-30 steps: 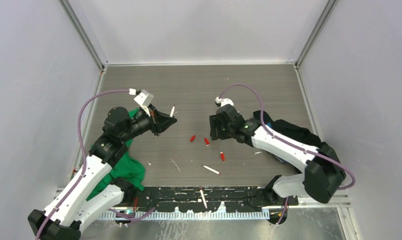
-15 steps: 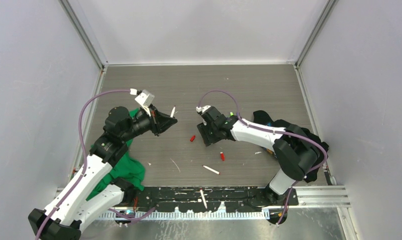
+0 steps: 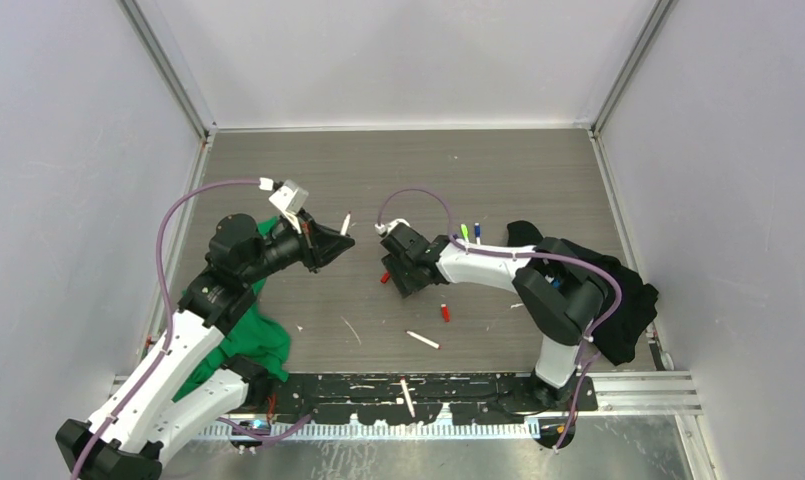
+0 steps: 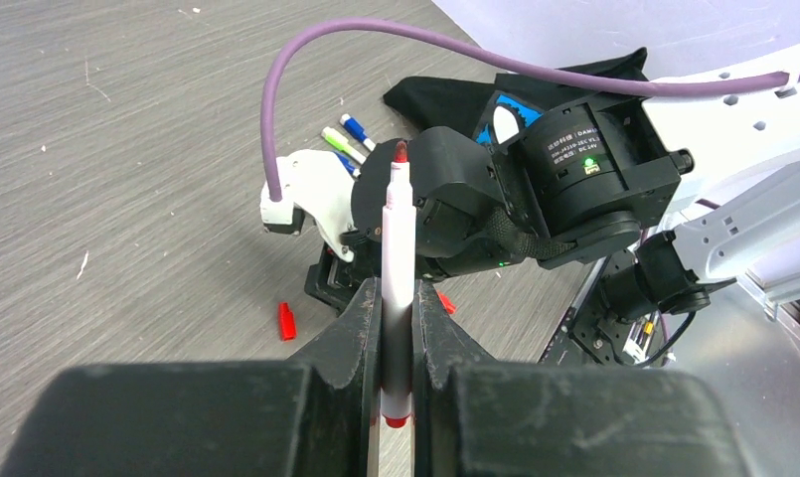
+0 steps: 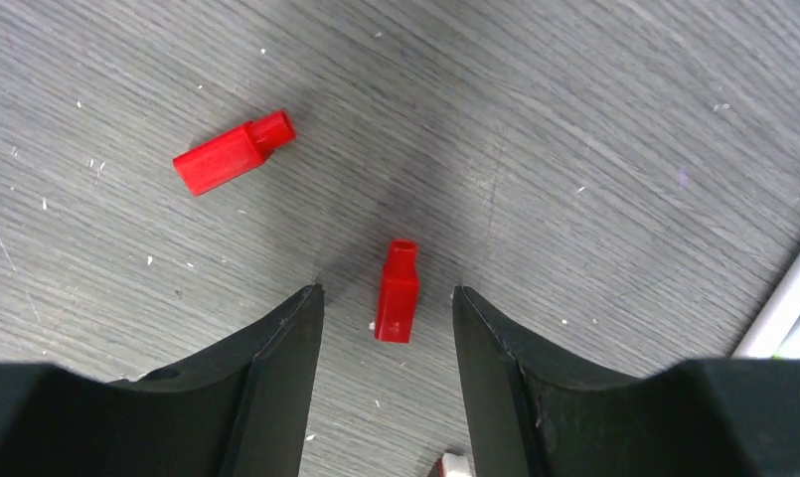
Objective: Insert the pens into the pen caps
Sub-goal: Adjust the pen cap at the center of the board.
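Grey wood-grain table (image 3: 398, 170) from above: a loose white pen (image 3: 423, 340) lies near the front edge. Left wrist: the left gripper (image 4: 399, 298) clamps a slim white marker pen (image 4: 397, 229), red tip upward. Right wrist: the right gripper (image 5: 388, 298) gapes astride a small red plastic cap (image 5: 398, 290) lying flat, with another red cap (image 5: 234, 154) nearby.

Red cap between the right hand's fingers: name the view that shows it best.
Right wrist view: the red cap lies large and sharp on the table, framed by the open right hand. In the top external and left wrist views, the hand's body seems to hide it.
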You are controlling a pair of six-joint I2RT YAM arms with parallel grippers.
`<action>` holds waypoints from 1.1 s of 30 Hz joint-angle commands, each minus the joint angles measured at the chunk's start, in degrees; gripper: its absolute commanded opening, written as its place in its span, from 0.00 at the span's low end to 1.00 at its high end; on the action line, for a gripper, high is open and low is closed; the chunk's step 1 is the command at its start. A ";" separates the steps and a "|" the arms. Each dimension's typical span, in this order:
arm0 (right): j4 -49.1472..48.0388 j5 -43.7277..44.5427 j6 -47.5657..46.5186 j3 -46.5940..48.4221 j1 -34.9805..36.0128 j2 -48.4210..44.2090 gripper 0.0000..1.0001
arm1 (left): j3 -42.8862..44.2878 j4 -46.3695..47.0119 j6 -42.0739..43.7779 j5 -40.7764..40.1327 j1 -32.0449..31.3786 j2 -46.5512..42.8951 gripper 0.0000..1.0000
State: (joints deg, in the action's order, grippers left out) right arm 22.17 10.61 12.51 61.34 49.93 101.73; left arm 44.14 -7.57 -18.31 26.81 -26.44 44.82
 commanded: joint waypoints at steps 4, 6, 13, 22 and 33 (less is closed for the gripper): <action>2.98 9.86 2.34 1.79 -0.35 1.75 0.54 | 2.64 1.34 1.56 0.28 0.34 -1.94 0.00; 3.35 10.04 3.10 1.12 -0.58 0.90 0.54 | 2.62 1.33 1.61 0.23 0.33 -1.95 0.00; 3.26 9.69 4.27 -2.27 -1.38 -2.25 0.54 | 2.62 1.42 1.51 0.25 0.31 -1.60 0.00; 3.46 8.95 4.98 -4.93 -3.32 -5.26 0.55 | 2.53 1.51 1.43 0.35 0.37 -1.05 0.00; 2.51 1.48 4.17 -7.82 -3.80 -9.66 0.60 | 2.38 1.67 1.28 0.38 0.35 -0.67 0.00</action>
State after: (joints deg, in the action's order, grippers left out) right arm 24.38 15.42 17.06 54.76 46.26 95.48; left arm 44.14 -7.60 -17.30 26.79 -26.44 44.16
